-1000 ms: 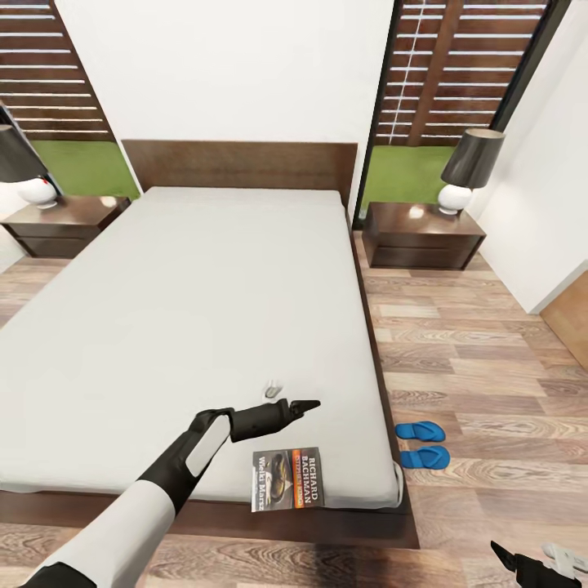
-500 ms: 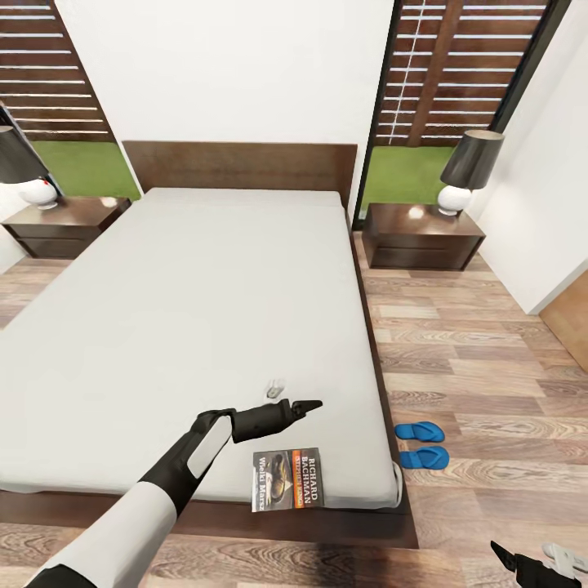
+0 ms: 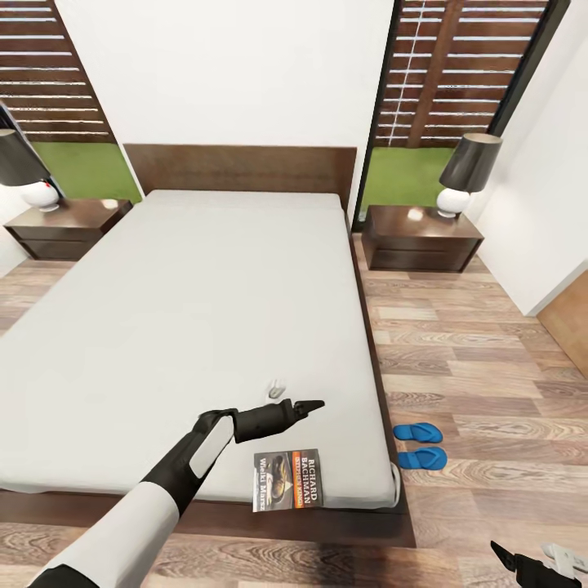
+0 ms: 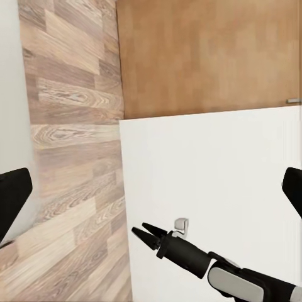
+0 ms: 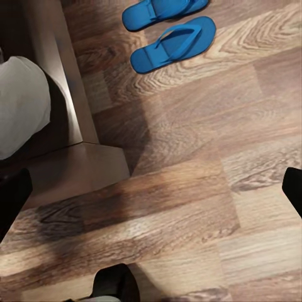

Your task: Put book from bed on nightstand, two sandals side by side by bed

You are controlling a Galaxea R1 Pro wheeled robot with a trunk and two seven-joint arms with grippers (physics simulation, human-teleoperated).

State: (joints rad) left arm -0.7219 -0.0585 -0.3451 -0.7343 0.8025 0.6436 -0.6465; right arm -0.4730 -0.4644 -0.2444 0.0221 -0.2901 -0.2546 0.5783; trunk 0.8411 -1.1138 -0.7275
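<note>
The book [image 3: 287, 480] lies flat on the grey mattress of the bed [image 3: 204, 302], near its front right corner. My left gripper [image 3: 309, 405] hovers open over the mattress just beyond the book, apart from it; its fingertips [image 4: 14, 198] stand wide apart. Both blue sandals [image 3: 418, 432] [image 3: 423, 458] lie side by side on the floor right of the bed, also seen as one sandal [image 5: 170, 44] and the other [image 5: 160, 11]. My right gripper [image 3: 513, 562] hangs open low over the floor at the front right. A nightstand [image 3: 420, 237] stands right of the headboard, another nightstand [image 3: 65, 227] left.
Each nightstand carries a lamp [image 3: 465, 171] with a dark shade. The dark bed frame [image 5: 63, 82] juts out past the mattress corner. Wood-plank floor [image 3: 474, 351] stretches right of the bed to a white wall [image 3: 539, 212]. My right arm [image 4: 189, 255] appears before a white wall.
The whole head view has shifted very slightly, so the camera moved. Both grippers, the book and the sandals hold their places.
</note>
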